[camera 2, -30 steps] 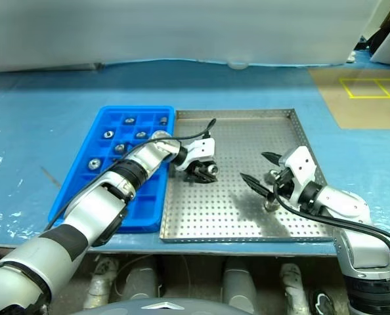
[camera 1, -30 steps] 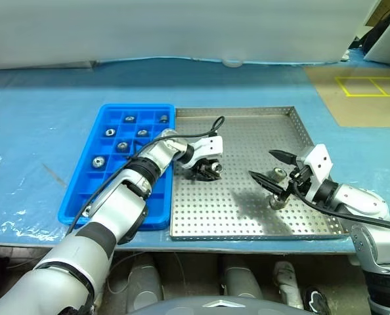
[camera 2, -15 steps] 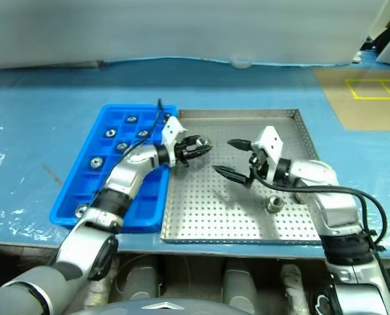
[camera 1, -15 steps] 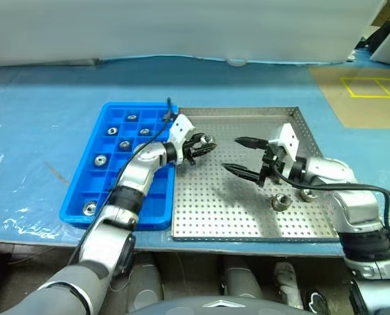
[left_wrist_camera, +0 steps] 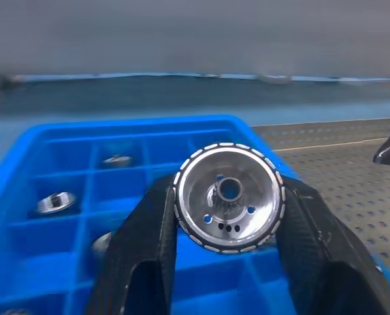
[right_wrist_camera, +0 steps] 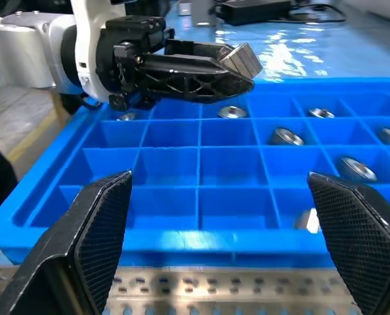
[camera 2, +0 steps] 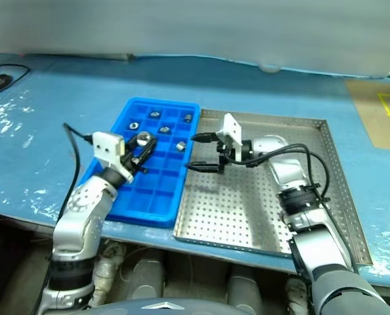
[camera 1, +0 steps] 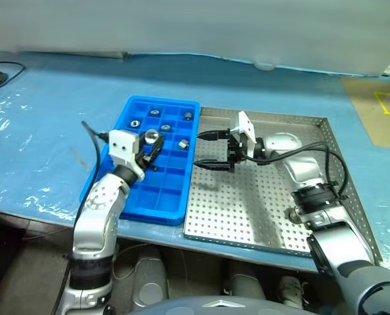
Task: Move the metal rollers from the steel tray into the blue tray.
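The left gripper (camera 1: pixel 149 142) is clamped on one metal roller (left_wrist_camera: pixel 228 198), pinched between its two black fingers (left_wrist_camera: pixel 146 252) and held above the blue tray (camera 1: pixel 165 197). Other rollers (camera 1: pixel 182 142) lie in the tray's far compartments. The right gripper (camera 1: pixel 211 150), jaws spread wide and holding nothing, points toward the blue tray from over the steel tray (camera 1: pixel 260 216), near their shared edge. Which compartment lies beneath the held roller is unclear.

the roller (left_wrist_camera: pixel 228 198) is shiny polished metal, the blue tray (camera 1: pixel 130 190) glossy smooth plastic, the steel tray (camera 1: pixel 247 210) dull perforated metal, the table (camera 1: pixel 44 118) under wrinkled glossy film.
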Robot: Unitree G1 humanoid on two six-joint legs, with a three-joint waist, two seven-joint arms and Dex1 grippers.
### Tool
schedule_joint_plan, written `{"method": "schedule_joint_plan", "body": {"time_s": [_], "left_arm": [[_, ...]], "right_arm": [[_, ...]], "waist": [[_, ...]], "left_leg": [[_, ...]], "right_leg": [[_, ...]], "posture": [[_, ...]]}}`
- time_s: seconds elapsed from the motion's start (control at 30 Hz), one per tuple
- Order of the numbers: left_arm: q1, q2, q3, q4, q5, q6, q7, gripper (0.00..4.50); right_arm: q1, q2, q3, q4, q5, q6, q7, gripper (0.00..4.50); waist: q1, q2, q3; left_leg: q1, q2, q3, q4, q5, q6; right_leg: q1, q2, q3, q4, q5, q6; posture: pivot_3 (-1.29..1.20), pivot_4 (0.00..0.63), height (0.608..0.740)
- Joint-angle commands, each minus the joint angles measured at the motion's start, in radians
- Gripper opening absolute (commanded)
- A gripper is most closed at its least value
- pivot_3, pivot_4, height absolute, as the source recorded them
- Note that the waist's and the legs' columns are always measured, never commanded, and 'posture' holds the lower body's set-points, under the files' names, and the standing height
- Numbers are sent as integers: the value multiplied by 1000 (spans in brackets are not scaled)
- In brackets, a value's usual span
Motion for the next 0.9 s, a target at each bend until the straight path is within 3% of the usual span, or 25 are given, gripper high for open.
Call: {"method": "schedule_joint_plan", "body": {"time_s": [0.03,0.33,0.53,0.73,0.9], "left_arm": [[49,14,8,-86,10,19,47,1812],[192,28,-31,-127,13,60,93,1812],[106,49,-54,-64,-19,63,50,3655],[-45,95,-80,37,-97,8,-105,3655],[-220,131,-160,211,-160,-57,-344,3655]], "right_arm": [[-28,5,-7,21,-10,-40,27,4500],[-7,2,-22,30,-24,-58,43,4500],[19,-17,-43,22,-30,-69,29,4500],[92,-68,-82,-90,-14,-21,-20,4500],[218,-162,-156,-274,0,79,-101,4500]], "waist": [[14,0,0],[41,0,0],[49,0,0],[36,0,0],[11,1,0]], "left_leg": [[0,0,0,0,0,0],[-4,0,-6,0,1,-2],[-5,0,-10,0,2,-3],[-7,0,-11,1,3,-4],[-7,-1,-11,2,3,-5]], "right_leg": [[0,0,0,0,0,0],[-1,0,-5,0,0,0],[0,0,-8,1,0,0],[-1,0,-9,1,0,0],[-1,0,-8,1,0,0]], "posture": [[400,150,740],[395,150,740],[339,150,740],[194,150,740],[33,150,740]]}}
